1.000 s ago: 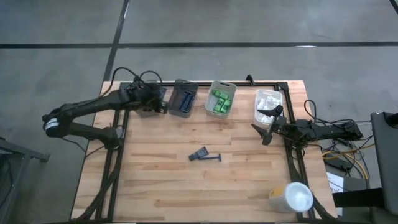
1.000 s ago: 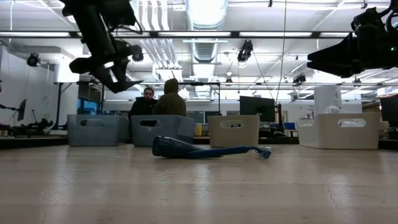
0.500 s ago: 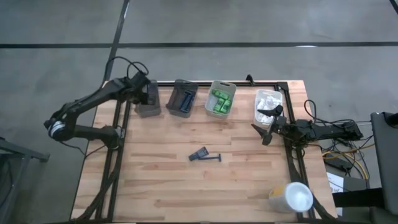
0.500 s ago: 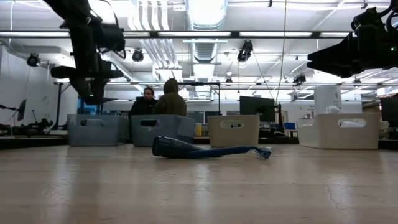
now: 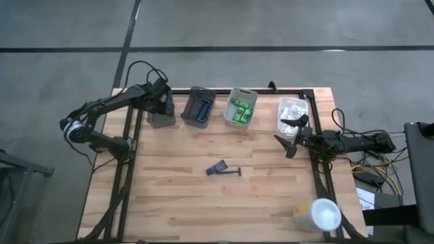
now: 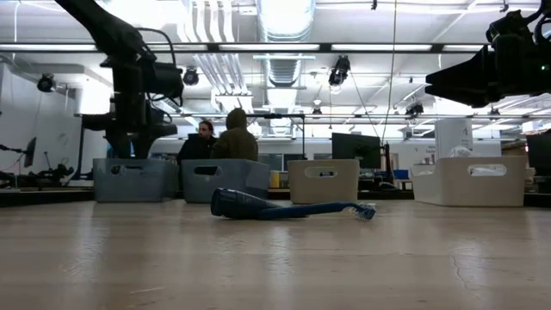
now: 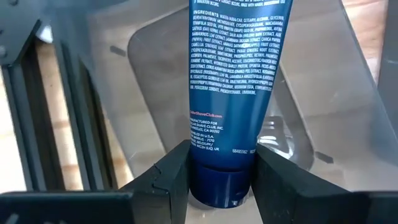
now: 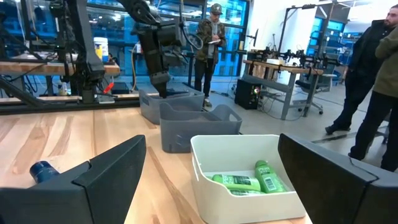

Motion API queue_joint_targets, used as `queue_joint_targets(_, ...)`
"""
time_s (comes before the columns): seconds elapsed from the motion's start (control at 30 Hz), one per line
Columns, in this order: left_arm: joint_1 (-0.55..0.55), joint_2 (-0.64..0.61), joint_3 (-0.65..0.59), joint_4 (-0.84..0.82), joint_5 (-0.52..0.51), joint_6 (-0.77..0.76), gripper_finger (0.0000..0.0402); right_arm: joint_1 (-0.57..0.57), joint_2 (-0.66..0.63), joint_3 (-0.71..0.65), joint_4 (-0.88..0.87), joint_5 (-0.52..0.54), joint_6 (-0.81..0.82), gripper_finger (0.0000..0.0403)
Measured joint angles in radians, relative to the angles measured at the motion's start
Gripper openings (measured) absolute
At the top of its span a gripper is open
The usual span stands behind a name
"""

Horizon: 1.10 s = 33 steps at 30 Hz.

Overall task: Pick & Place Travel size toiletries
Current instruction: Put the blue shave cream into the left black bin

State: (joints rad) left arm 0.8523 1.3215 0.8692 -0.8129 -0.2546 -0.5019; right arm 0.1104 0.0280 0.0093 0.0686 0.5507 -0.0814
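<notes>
Over on the left, the left gripper (image 5: 161,107) hangs above the leftmost grey bin (image 5: 160,120) at the back of the counter (image 5: 203,203), and its fingers (image 7: 163,180) pinch a dark blue tube (image 7: 232,93) by its cap end, as the left wrist view shows. The tube points down into the bin, with printed text running along its body. It looks light, soft-walled and glossy, so I judge the stiff cap the safest place to hold it; a squeeze on the body could let it slide or buckle.

Moving right, the second grey bin (image 5: 201,108) holds dark blue items, and the white bin (image 5: 241,108) beside it holds bright green packs (image 8: 245,181). Mid-counter lies a dark blue razor (image 5: 224,169), flat on the wood with its thin handle pointing left, against a dark blue tube. It should be light and rigid; the handle is slim, so the thicker head end looks the better grip.

Further right, the clear bin (image 5: 292,115) carries white crinkly packets (image 5: 294,108): soft, and easy to crush. The right gripper (image 5: 289,136) waits just beside it with its fingers spread wide and holding nothing. A large white cup (image 5: 319,215) stands at the near right corner.

The counter is pale wooden planking, smooth and level. Beyond it lies an open workshop with benches, monitors and a few people standing.
</notes>
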Motion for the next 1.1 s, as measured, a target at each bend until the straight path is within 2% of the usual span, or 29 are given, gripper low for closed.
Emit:
queue_joint_targets(0.4, 0.027, 0.079, 0.0, 0.038, -0.001, 0.021, 0.0161, 0.0, 0.0, 0.0, 0.0, 0.0, 0.0, 0.0364)
queue_joint_targets(0.87, 0.039, 0.063, 0.011, 0.029, 0.005, 0.0, 0.0215, 0.0, 0.0, 0.0, 0.0, 0.0, 0.0, 0.0363)
queue_joint_targets(1.0, 0.039, 0.043, 0.044, 0.034, 0.009, 0.014, 0.0216, 0.0, 0.0, 0.0, 0.0, 0.0, 0.0, 0.0364)
queue_joint_targets(1.1, 0.038, 0.019, 0.072, 0.036, -0.024, 0.016, 0.0211, 0.0, 0.0, 0.0, 0.0, 0.0, 0.001, 0.0363)
